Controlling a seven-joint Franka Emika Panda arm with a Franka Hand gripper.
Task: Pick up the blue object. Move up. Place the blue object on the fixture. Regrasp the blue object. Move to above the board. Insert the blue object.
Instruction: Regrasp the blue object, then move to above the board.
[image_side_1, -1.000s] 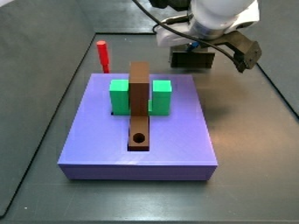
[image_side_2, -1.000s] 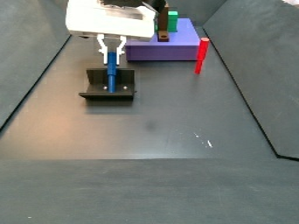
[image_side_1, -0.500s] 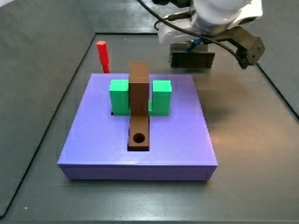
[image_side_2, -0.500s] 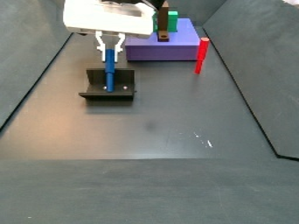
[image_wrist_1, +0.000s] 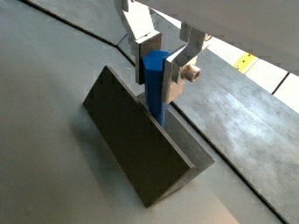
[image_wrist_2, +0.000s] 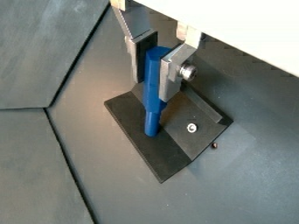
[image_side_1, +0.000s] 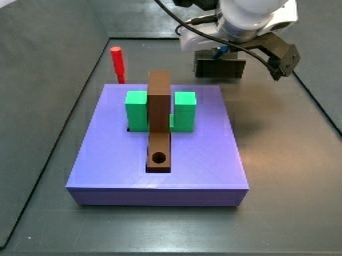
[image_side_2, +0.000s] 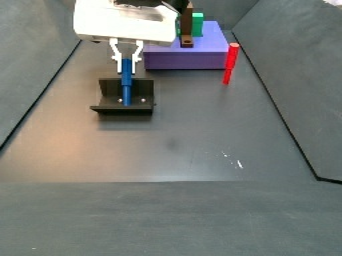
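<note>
Gripper (image_wrist_2: 159, 63) above the fixture (image_wrist_2: 176, 138), silver fingers (image_wrist_1: 184, 63) pinching the upper end of the blue object (image_wrist_2: 153, 92). Peg tilted, lower end resting on the fixture's base plate, seen likewise in a side view (image_side_2: 127, 80). Board (image_side_1: 163, 150) well apart, bearing brown bar (image_side_1: 159, 118) and green blocks (image_side_1: 136, 110); red peg (image_side_1: 118, 64) beside it.
</note>
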